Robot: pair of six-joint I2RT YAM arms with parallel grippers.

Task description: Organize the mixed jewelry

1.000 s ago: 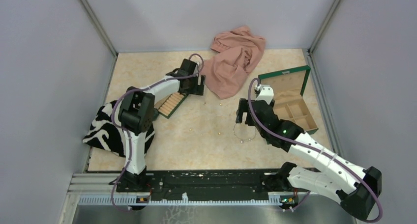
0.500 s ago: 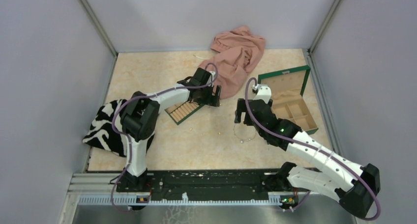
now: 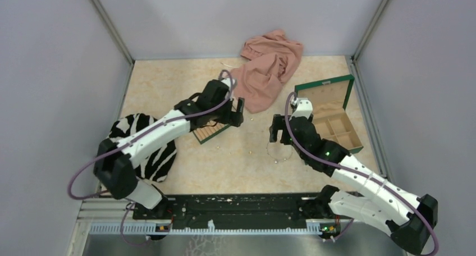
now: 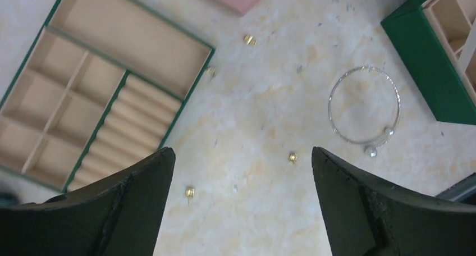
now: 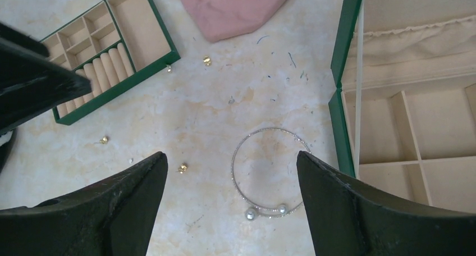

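Observation:
The silvery loop necklace (image 3: pixel 275 161) with pearl bead ends lies flat on the beige table, left of the green compartment box (image 3: pixel 323 83). It shows in the left wrist view (image 4: pixel 370 151) and the right wrist view (image 5: pixel 250 213). Tiny gold pieces (image 4: pixel 190 193) (image 5: pixel 182 168) lie scattered between the loop and the slotted tray (image 3: pixel 210 131). My left gripper (image 3: pixel 233 113) (image 4: pixel 241 152) is open and empty, held above the gold pieces beside the tray. My right gripper (image 3: pixel 276 133) (image 5: pixel 231 155) is open and empty, above the loop's left side.
A pink cloth (image 3: pixel 266 71) lies at the back centre, its edge near the tray (image 5: pixel 118 89). A zebra-striped cloth (image 3: pixel 140 149) lies at the front left under my left arm. The green box (image 5: pixel 338 115) stands open, lid raised. Walls close the table on three sides.
My left arm has swung and stretched out, bringing its gripper from the tray's far side toward the table centre. The tray has shifted a little to the right. The right arm has barely moved.

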